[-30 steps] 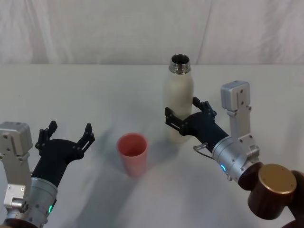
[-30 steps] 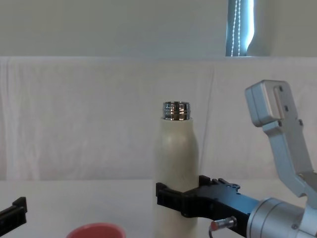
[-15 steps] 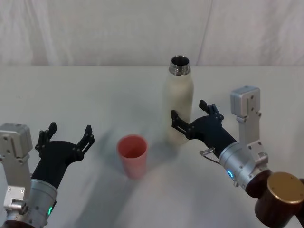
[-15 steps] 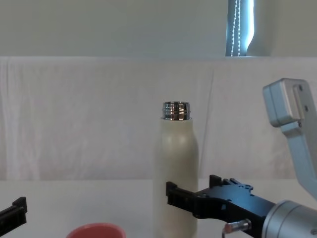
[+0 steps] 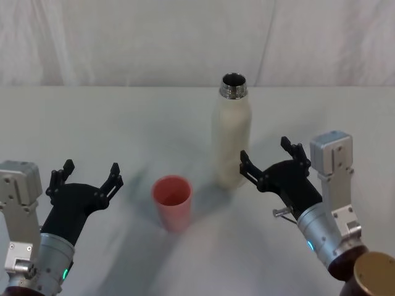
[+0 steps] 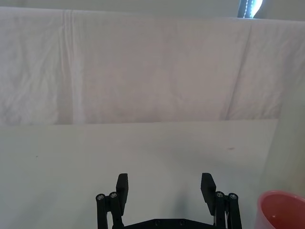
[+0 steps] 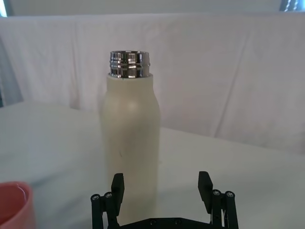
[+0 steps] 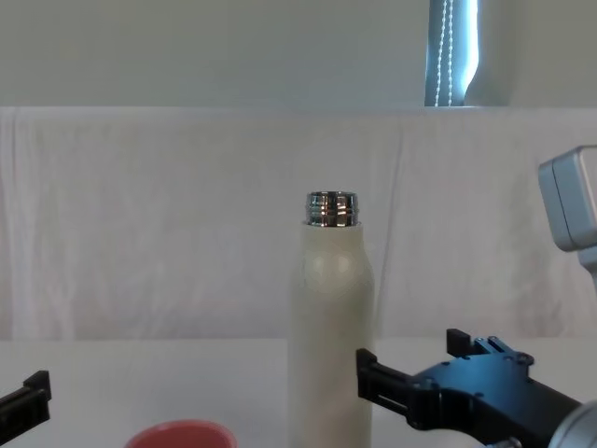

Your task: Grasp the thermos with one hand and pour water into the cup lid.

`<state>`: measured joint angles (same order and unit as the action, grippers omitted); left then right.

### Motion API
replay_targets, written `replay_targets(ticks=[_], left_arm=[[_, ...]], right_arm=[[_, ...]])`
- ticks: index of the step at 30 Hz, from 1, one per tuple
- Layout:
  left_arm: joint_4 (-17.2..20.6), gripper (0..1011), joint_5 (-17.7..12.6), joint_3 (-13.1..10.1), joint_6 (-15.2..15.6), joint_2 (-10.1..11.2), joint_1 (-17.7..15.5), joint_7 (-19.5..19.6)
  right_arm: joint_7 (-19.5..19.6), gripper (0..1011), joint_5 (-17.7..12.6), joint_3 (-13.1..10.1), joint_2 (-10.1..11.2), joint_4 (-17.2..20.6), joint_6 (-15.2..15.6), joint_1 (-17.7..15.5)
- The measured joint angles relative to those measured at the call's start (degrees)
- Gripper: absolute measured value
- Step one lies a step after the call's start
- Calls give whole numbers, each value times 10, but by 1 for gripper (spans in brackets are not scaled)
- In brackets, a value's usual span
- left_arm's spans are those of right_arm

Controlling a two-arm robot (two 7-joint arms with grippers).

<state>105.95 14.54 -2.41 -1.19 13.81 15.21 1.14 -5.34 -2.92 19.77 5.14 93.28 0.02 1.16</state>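
The thermos (image 5: 231,135) stands upright, uncapped, far right of the cup lid (image 5: 172,198); the right gripper (image 5: 270,161) (jaws spread, empty) is drawing back from it, so only backing away remains

White table (image 5: 111,123); upright thermos (image 5: 231,139) and open pink cup lid (image 5: 172,200) apart on it

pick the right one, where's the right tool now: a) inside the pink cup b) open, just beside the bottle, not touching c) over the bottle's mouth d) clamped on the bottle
b: the right tool sits open just right of the bottle, fingers clear of it.
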Motion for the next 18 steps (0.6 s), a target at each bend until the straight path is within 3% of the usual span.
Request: replay_targets(ticks=[11,18], left_arm=[[0,1001,0,0,0,0,0,0],[0,1001,0,0,0,0,0,0]], right_arm=[[37,1000,66,-1,-12,7,-20,-32],[44,1000,89,-8,-17,11,-27,-48]])
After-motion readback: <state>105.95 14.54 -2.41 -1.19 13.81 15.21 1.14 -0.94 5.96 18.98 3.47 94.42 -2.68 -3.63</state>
